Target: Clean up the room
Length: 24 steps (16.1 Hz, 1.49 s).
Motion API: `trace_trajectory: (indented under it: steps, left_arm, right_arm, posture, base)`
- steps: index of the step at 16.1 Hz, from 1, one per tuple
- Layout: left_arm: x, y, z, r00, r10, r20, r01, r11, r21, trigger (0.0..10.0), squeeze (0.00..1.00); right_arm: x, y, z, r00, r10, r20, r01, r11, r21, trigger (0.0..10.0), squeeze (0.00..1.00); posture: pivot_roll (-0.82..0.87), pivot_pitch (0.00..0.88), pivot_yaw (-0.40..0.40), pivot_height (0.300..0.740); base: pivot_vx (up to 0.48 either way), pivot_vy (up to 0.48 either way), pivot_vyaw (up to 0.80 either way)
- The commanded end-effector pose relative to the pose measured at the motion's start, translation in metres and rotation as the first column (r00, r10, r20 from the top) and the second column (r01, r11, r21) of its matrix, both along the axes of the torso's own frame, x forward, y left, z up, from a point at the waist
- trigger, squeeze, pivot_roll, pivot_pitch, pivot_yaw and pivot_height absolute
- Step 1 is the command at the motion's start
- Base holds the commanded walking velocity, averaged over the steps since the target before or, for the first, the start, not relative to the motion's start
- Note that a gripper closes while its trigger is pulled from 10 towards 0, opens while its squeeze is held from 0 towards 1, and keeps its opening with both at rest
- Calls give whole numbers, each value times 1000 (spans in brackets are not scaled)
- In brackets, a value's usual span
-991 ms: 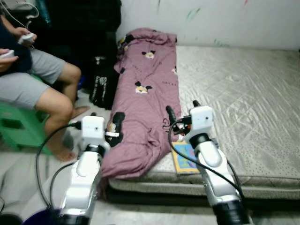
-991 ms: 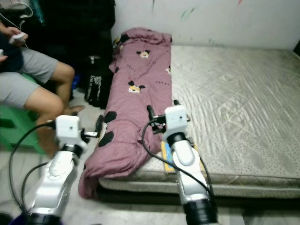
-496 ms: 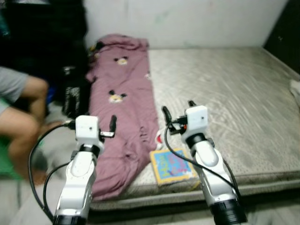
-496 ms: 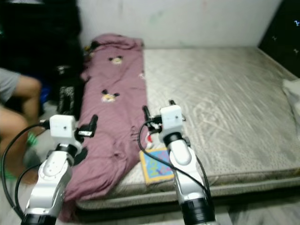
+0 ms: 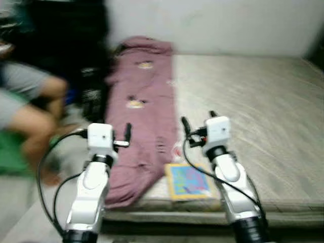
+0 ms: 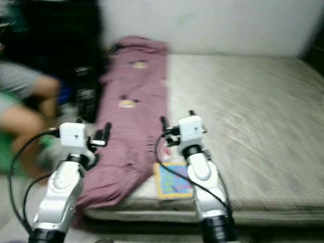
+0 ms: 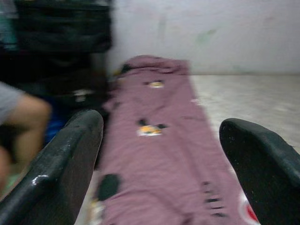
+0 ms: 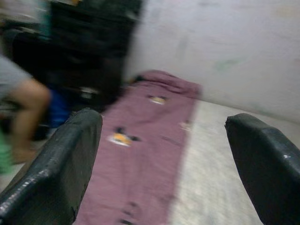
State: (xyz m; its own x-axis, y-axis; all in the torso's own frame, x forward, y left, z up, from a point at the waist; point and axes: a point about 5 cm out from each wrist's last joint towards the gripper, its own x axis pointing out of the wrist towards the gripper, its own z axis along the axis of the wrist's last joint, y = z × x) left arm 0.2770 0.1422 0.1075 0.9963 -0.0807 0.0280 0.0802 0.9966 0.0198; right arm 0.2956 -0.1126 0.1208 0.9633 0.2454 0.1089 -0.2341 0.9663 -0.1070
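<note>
On the mattress (image 5: 253,101), along its left edge, a purple blanket (image 5: 144,101) lies at 12 o'clock from the left gripper (image 7: 159,154), fingers spread and holding nothing. A book (image 5: 188,180) lies near the edge at 6 o'clock under the right gripper (image 8: 164,164), also spread. A person (image 5: 25,106) sits at 9 o'clock.

A mauve blanket (image 5: 142,116) printed with small dark and yellow cartoon figures is seen on a grey-beige quilted mattress (image 5: 258,111). A book (image 5: 188,180) with a yellow border and a blue and pink cover is shown at the mattress edge. The wall (image 5: 212,25) is painted off-white, with faint green marks. Grey shorts (image 5: 20,88) are worn by the seated person. The silver arms are ended by black fingers (image 7: 61,168).
</note>
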Motion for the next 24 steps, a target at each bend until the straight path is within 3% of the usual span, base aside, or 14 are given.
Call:
trace_trajectory:
  steps: [1, 5, 19, 24]
  left_arm:
    - [1, -3, 0, 1000, -7, -7, 8, 1000, 7, 10000, 0]
    - [1, -4, 1, 1000, -18, -1, 18, 1000, 5, 10000, 0]
    - [2, -5, 1, 1000, -20, -2, 20, 1000, 6, 10000, 0]
    - [2, -5, 1, 1000, -19, -1, 19, 1000, 0, 10000, 0]
  right_arm:
    - [2, -4, 5, 1000, -7, 16, 7, 1000, -1, 10000, 0]
    - [3, -4, 5, 1000, -9, 16, 9, 1000, -5, 10000, 0]
    - [3, -4, 4, 1000, -6, 16, 7, 1000, -17, 10000, 0]
    - [3, -3, 4, 1000, -3, 17, 3, 1000, -13, 10000, 0]
  posture:
    - [13, 0, -30, 740]
    - [11, 0, -30, 740]
    - [11, 0, -29, 740]
    - [10, 0, -30, 740]
  base:
    - [0, 0, 0]
    - [0, -63, 0]
    - [0, -305, 0]
    - [0, -237, 549]
